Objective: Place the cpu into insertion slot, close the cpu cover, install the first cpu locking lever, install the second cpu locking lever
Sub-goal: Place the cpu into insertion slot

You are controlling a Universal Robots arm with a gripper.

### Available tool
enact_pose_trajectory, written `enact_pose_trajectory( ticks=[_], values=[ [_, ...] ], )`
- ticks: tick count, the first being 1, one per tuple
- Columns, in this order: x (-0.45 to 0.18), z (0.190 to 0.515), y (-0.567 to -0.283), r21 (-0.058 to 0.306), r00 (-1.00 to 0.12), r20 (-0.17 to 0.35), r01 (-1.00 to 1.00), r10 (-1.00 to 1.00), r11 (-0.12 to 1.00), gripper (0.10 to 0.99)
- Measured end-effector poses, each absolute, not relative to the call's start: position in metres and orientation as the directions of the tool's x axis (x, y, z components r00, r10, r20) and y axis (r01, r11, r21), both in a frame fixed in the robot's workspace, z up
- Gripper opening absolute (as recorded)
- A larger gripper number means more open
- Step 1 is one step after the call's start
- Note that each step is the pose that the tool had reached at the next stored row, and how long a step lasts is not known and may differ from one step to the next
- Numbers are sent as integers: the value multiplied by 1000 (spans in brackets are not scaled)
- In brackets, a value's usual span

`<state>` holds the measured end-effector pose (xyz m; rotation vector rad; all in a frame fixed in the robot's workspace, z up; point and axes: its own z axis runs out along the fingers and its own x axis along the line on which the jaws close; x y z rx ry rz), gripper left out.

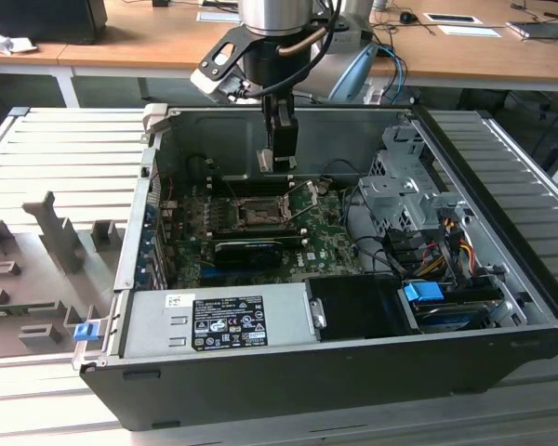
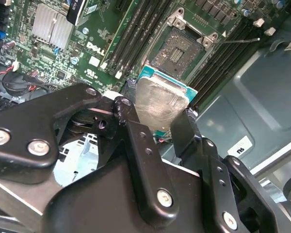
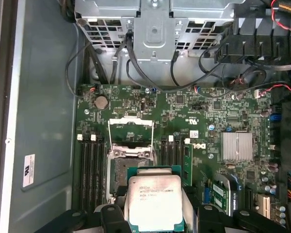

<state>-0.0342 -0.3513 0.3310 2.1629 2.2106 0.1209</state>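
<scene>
Your gripper was closed tight on the cpu, held above the empty insertion slot w/ the cpu cover up, so none of the 4 steps were done yet.

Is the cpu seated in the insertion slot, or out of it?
Out. The claw is shut on the cpu, holding it clear of the insertion slot, whose dark centre lies bare.

Flat square silver-beige cpu, teal-green edge; square dark insertion slot, silver rim; green printed-circuit motherboard; black metal gripper.
</scene>
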Motion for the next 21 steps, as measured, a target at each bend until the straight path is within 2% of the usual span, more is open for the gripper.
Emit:
enact_pose_trajectory(
  ticks=[21],
  values=[
    [-34,312,-351,78,-22,22,997,1000,21,525]
  ],
)
